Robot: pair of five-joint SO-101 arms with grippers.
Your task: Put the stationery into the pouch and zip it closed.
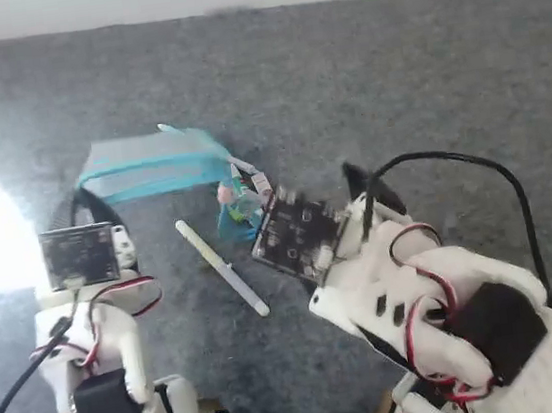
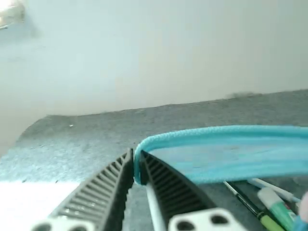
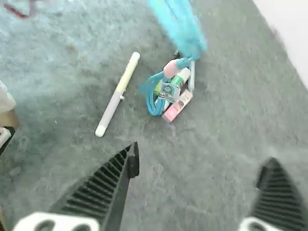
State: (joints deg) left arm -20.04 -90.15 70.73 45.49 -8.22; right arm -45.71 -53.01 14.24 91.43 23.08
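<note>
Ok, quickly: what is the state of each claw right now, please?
Left claw: closed, pinching the edge of the teal pouch.
Right claw: open, holding nothing.

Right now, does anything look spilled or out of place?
Yes. A white pen lies alone on the grey mat, apart from the pouch, and a small heap of stationery lies bunched at its end.
</note>
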